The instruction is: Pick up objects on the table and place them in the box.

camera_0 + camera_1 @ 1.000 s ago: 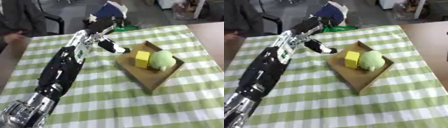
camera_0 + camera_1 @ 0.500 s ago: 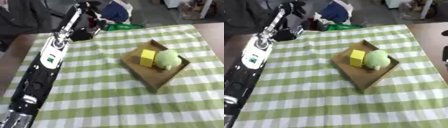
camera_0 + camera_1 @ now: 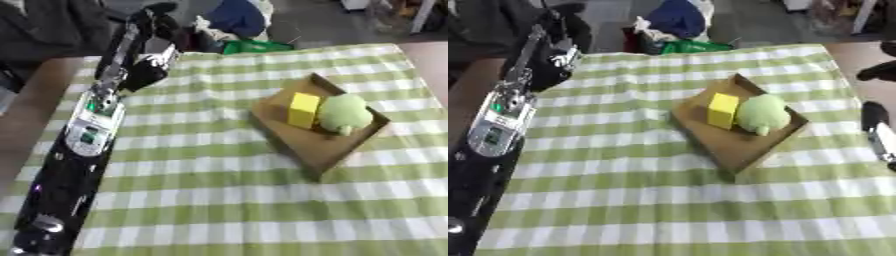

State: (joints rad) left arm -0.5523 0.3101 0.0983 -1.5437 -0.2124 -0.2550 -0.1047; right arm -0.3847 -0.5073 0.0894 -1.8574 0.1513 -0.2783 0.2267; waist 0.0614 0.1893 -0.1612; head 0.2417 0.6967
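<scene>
A shallow wooden box [image 3: 325, 150] lies askew on the green checked table [image 3: 219, 200], right of centre. Inside it a yellow block [image 3: 303, 110] stands next to a rounded green soft toy [image 3: 344, 114]. My left arm runs up the left side of the view, and my left hand [image 3: 150, 47] is raised over the table's far left corner, well away from the box. It looks dark and blurred, and nothing shows in it. At the right edge of the right eye view, dark and silver parts of my right hand [image 3: 877, 131] poke in beside the table.
A green item [image 3: 254, 46] and a blue bundle [image 3: 236, 15] lie just past the table's far edge. The brown table edge [image 3: 35, 115] runs along the left. Bare checked cloth spreads in front of the box.
My left hand has swung away from the box's left side, up and back to the far left corner. The whole picture has shifted too, so the camera has moved.
</scene>
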